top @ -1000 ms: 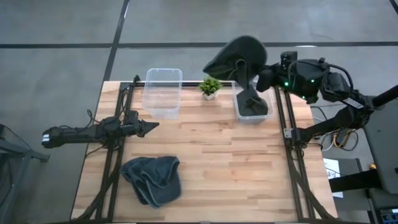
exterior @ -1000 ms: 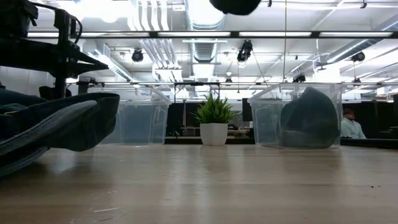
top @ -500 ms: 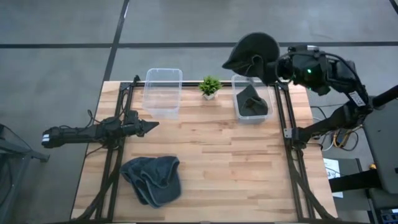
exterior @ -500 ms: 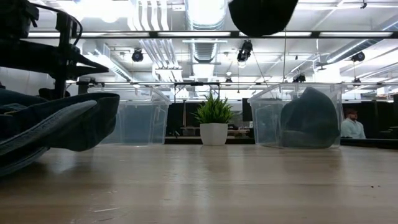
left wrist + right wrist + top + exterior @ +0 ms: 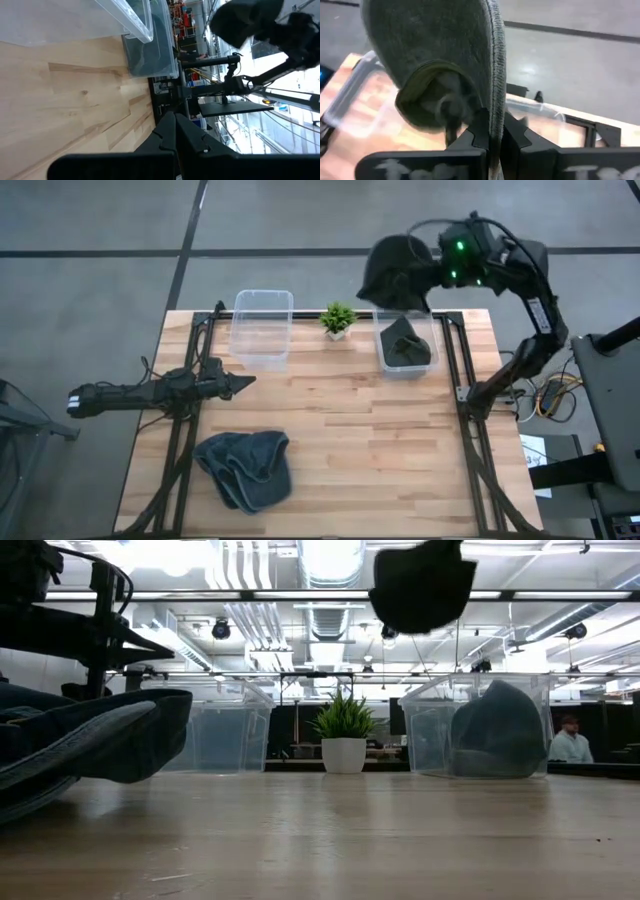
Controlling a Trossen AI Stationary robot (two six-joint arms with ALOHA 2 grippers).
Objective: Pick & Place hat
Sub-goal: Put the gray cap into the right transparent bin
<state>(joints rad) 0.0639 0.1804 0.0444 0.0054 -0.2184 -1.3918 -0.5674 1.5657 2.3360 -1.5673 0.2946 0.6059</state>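
Hat (image 5: pixel 397 272) hung high from the right pincer (image 5: pixel 432 268), which was pinching its brim, just behind the right bin (image 5: pixel 405 348); the left pincer (image 5: pixel 243 383), pressed together, waited far off.

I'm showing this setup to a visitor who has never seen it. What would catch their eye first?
The dark hat dangling high in the right gripper, over the far-right clear bin that already holds another hat. Next, the heap of grey hats near the table's front-left, with the left gripper waiting nearby.
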